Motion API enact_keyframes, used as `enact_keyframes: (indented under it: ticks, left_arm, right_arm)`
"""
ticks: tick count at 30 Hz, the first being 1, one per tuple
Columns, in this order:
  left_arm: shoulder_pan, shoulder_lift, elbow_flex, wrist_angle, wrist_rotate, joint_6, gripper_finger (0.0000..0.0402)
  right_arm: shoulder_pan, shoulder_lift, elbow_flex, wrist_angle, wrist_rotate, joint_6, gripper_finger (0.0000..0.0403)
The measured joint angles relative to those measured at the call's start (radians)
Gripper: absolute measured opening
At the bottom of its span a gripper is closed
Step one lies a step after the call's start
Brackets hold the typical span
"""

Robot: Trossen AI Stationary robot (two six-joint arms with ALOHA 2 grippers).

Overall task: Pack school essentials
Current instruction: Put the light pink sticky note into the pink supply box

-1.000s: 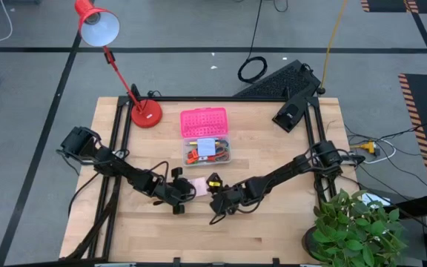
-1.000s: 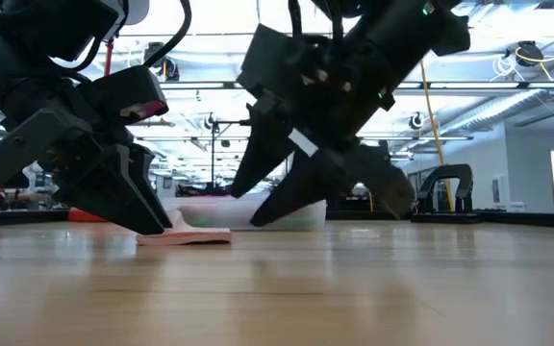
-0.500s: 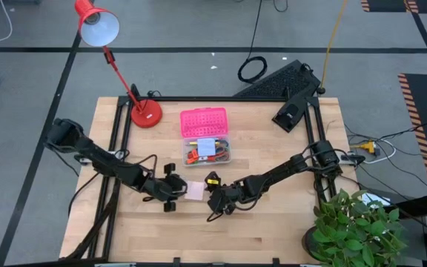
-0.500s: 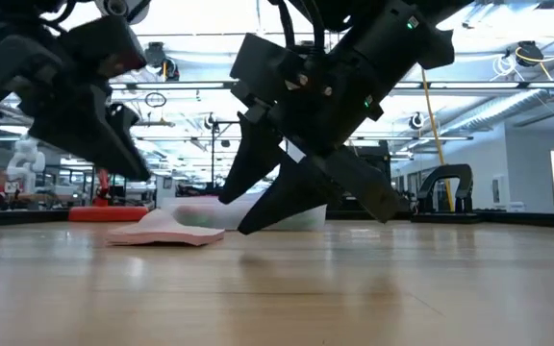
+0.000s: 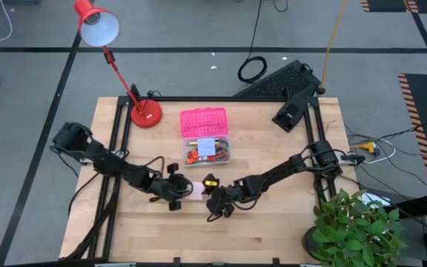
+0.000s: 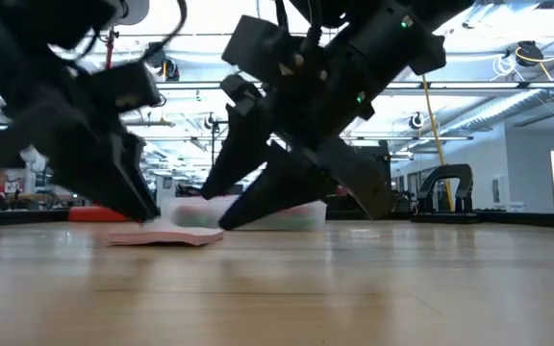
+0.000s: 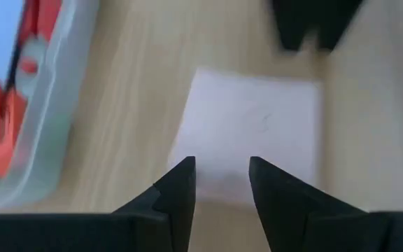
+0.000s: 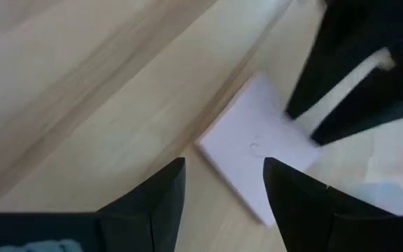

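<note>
One pink note pad (image 5: 197, 191) between two claws

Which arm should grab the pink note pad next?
Probably left. The left pincer is open with its tips at the pink note pad's edge; the right pincer, also open, sits just short of it.

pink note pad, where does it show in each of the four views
High view: pink note pad at table centre, between the two grippers.
Low view: lying flat at left, under the dark fingers.
Left wrist view: centre, just past the fingers.
Right wrist view: centre right.
Shared landmark: the clear box.
</note>
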Motion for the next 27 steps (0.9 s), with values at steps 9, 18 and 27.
enact_keyframes:
  ticks: [9,18,27]
  left_arm:
    - [0.029,0.117,0.006,0.000,-0.008,-0.074,0.0140]
    - [0.029,0.113,0.007,-0.061,-0.004,-0.078,0.0140]
    - [0.030,0.114,0.004,-0.054,0.000,-0.082,0.0140]
  right_arm:
    - [-0.009,0.026,0.000,0.035,-0.021,-0.012,0.0187]
    - [-0.010,0.027,-0.014,0.036,0.012,-0.066,0.0187]
    - [-0.014,0.049,-0.014,0.094,0.007,-0.168,0.0187]
